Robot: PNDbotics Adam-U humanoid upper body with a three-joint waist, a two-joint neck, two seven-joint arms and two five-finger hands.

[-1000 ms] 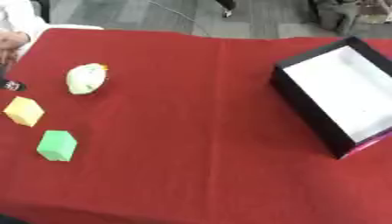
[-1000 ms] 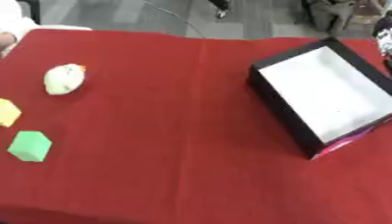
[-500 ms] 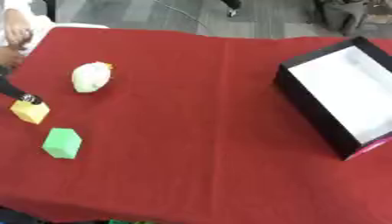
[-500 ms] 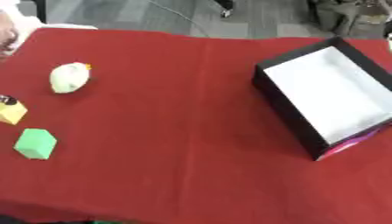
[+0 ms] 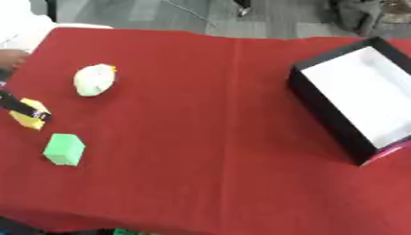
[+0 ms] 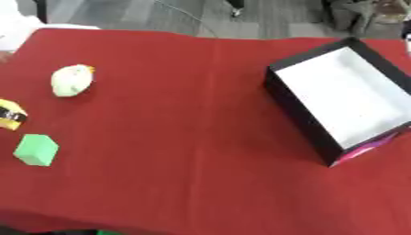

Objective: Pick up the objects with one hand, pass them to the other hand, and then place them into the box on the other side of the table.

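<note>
A yellow block [image 5: 26, 121] lies near the left edge of the red table [image 5: 201, 137]. A thin black part of my left hand [image 5: 18, 104] comes in from the left edge and lies across its top. A green block [image 5: 64, 149] sits just in front of it, apart from the hand. Farther back rests a white rounded object with a yellow spot [image 5: 94, 79]. The black box with a white inside [image 5: 325, 105] stands at the right, and nothing shows in it. My right hand just shows at the right edge.
The table's front edge runs along the bottom of the view, with a dark shape [image 5: 16, 227] below it at the lower left. A wide stretch of red cloth separates the blocks from the box.
My left hand has come in from the left edge and now lies over the yellow block. The whole picture has shifted a little; the other objects have not moved.
</note>
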